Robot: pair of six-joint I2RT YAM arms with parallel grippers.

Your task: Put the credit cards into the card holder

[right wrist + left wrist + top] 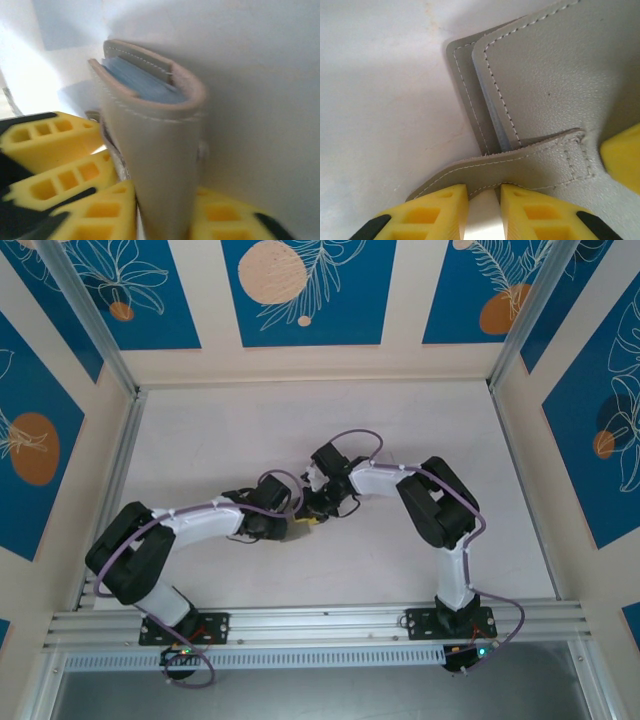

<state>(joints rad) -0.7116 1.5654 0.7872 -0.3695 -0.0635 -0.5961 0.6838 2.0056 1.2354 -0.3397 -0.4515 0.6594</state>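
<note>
At the near edge of the table (250,430) the 2 arm bases sat bolted to the rail. Both arms angled inward, so their grippers met around the middle of the tabletop. In the left wrist view, the left gripper (484,192) had its yellow fingers partly closed on a stitched strap of the card holder (545,75). The grey pouch extended beyond them with its layers fanned apart, and a yellow finger (622,155) of the other arm showed at its right edge. In the right wrist view, the right gripper (167,217) pinched the holder from both sides, pads against the grey material. The pouch stood on edge between them with its mouth at the far end. Clear bluish plastic sleeves (140,82) sat inside that mouth, tucked between the layers. Farther back were bare white tabletop and the patterned blue wall panels (300,290).
</note>
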